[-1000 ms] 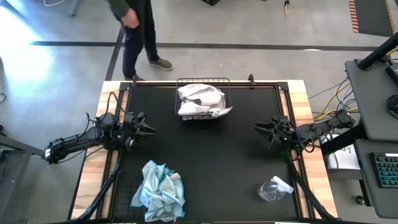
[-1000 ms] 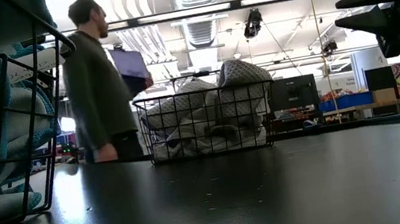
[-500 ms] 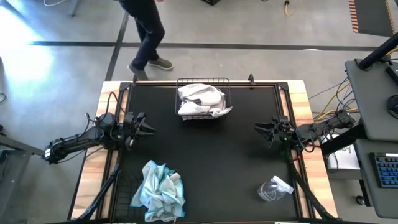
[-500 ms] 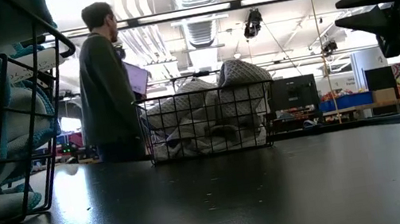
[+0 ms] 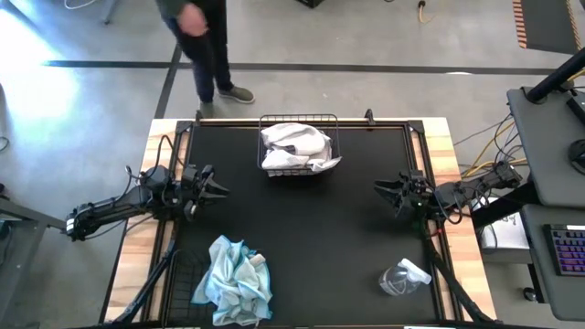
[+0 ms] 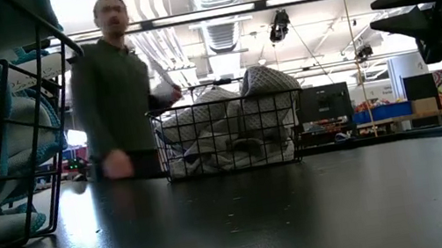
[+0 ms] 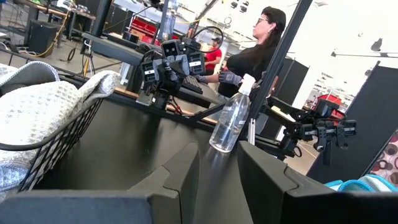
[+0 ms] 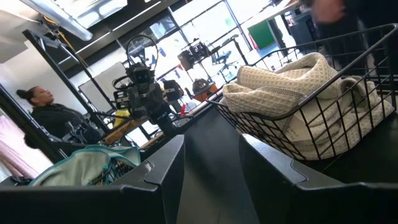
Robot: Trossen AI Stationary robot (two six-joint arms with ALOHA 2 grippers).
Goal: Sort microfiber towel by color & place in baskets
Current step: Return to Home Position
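Two black wire baskets sit well apart on the one black mat (image 5: pixel 302 228). The far basket (image 5: pixel 298 118) stands at the middle of the mat's far edge, heaped with white towels (image 5: pixel 294 146) that rise above its rim. The near basket (image 5: pixel 183 285) is at the near left corner and holds a crumpled heap of light blue towels (image 5: pixel 236 279). How many cloths make up either heap cannot be told.

Both arms hang low over the mat's side edges, facing each other across it. The left gripper (image 5: pixel 218 189) is at the left edge and the right gripper (image 5: pixel 380 190) at the right; each has its two fingers spread apart with nothing between them.

One clear spray bottle (image 5: pixel 402 277) stands near the mat's near right corner. One person (image 5: pixel 196 37) is on the floor just beyond the table's far left corner.
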